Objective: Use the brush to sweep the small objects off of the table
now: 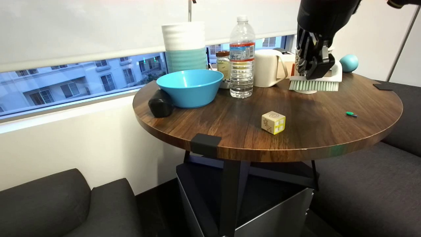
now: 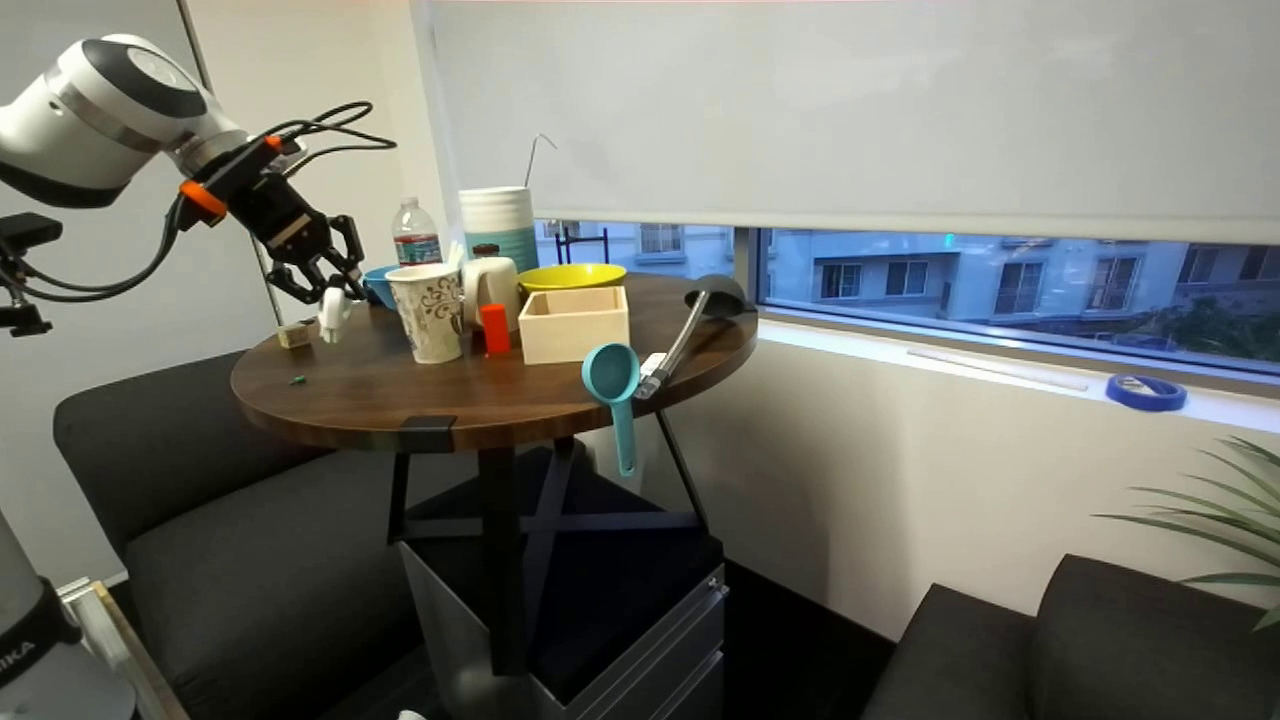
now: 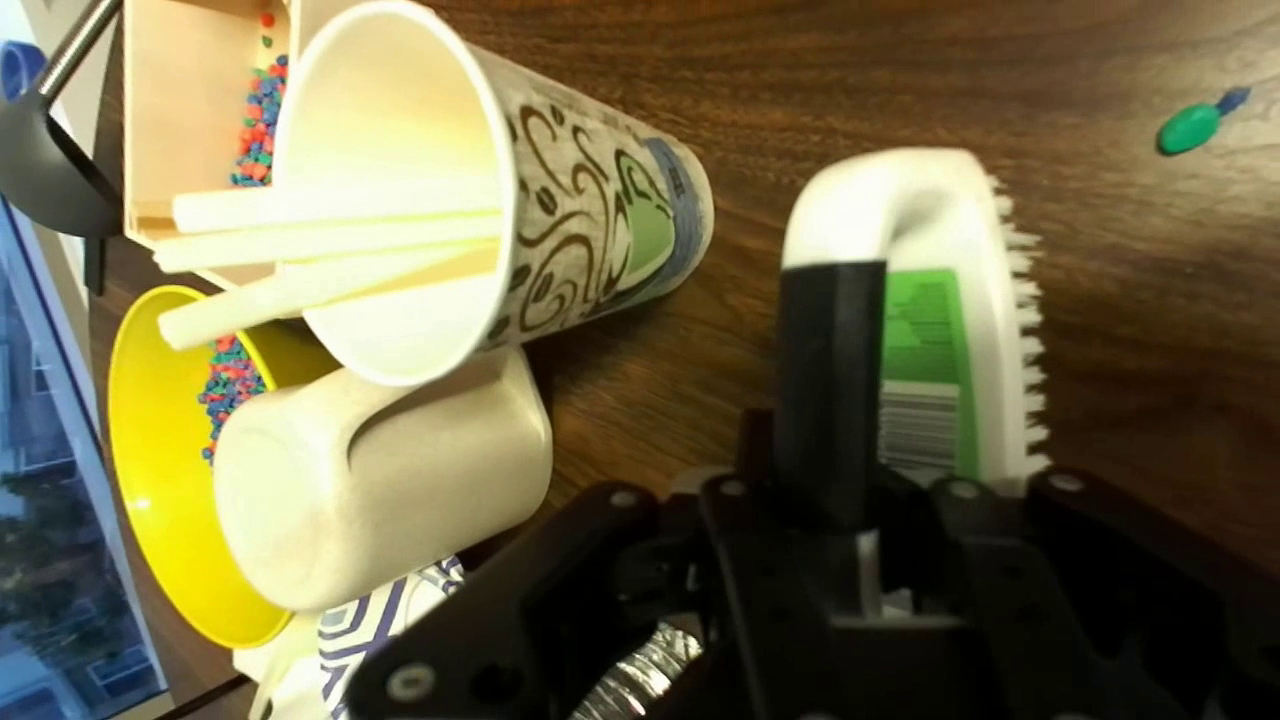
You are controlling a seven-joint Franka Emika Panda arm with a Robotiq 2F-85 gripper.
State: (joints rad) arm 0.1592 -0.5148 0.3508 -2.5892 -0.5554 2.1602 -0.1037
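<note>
Gripping the white scrub brush by its black handle here, my gripper clamped on it, bristles down over the round wood-grain table. The green and blue bits sit out toward the edge, apart from the brush. What bugs me: a patterned paper cup of white sticks stands near the brush, so a sloppy backswing could tip it. Can't tell if the bristles touch down; too high and they'd probably skim right over, too hard and drag might twist the handle in my grip.
</note>
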